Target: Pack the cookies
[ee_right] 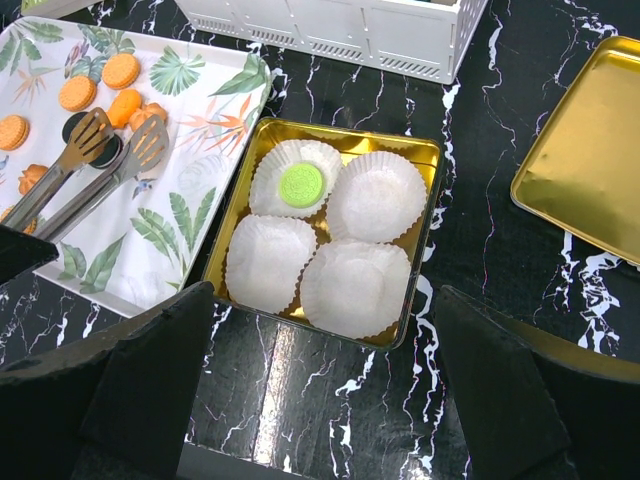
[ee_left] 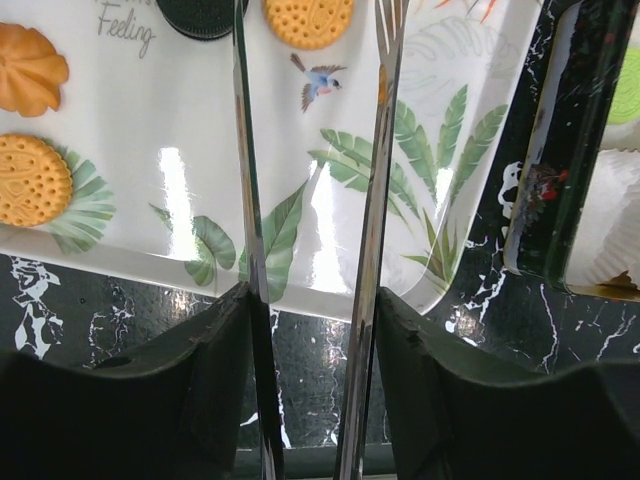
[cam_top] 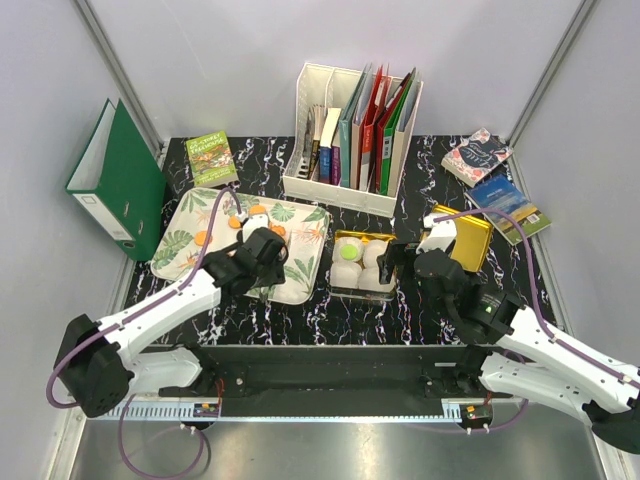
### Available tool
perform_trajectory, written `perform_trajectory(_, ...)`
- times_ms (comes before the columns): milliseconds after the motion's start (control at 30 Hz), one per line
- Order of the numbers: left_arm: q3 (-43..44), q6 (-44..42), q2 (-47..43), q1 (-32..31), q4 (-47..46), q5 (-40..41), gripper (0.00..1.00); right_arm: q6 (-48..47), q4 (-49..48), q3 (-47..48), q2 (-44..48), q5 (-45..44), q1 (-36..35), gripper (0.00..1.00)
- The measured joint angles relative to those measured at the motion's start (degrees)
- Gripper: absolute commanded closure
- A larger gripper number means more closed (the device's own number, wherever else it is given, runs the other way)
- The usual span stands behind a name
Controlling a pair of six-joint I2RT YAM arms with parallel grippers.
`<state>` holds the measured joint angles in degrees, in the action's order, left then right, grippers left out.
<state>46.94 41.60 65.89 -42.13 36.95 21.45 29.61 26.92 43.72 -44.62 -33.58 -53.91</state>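
Several orange cookies point(cam_top: 203, 238) lie on the leaf-print tray point(cam_top: 180, 262). The left wrist view shows orange ones point(ee_left: 308, 20) and part of a black one point(ee_left: 200, 15). A green cookie point(ee_right: 302, 183) sits in one paper cup of the gold tin point(ee_right: 425, 235); the other three cups are empty. My left gripper point(ee_left: 312, 295) hangs over the tray's near edge, closing on metal tongs point(ee_right: 80, 170). Their arms stand slightly apart, and the heads rest by a black cookie point(ee_right: 100, 152). My right gripper point(ee_right: 322, 295) hovers open, near side of the tin, holding nothing.
The tin's gold lid point(cam_top: 468, 240) lies right of the tin. A white file organizer with books point(cam_top: 355, 135) stands behind. A green binder point(cam_top: 118, 180) leans at the far left. Loose books lie at back left point(cam_top: 212, 158) and back right point(cam_top: 510, 208).
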Motion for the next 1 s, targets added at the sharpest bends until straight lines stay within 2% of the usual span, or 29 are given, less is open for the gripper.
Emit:
perform_trajectory(567, -2.6, 0.3, 1.3, 0.7, -2.4, -2.9, 0.54, 0.0, 0.0, -0.3, 0.0, 0.0, 0.0, 0.0)
perform_trajectory(667, -2.9, 0.5, 1.0, 0.8, -2.7, -3.4, 0.62, 0.0, 0.0, -0.3, 0.0, 0.0, 0.0, 0.0)
perform_trajectory(800, -3.5, 0.7, 0.7, 0.8, -2.7, -4.2, 0.81, 0.0, 0.0, -0.3, -0.1, 0.0, 0.0, 0.0)
perform_trajectory(1000, -3.3, 0.4, -1.3, 0.8, -2.3, -4.7, 0.84, 0.0, 0.0, -0.3, -0.1, 0.0, 0.0, 0.0)
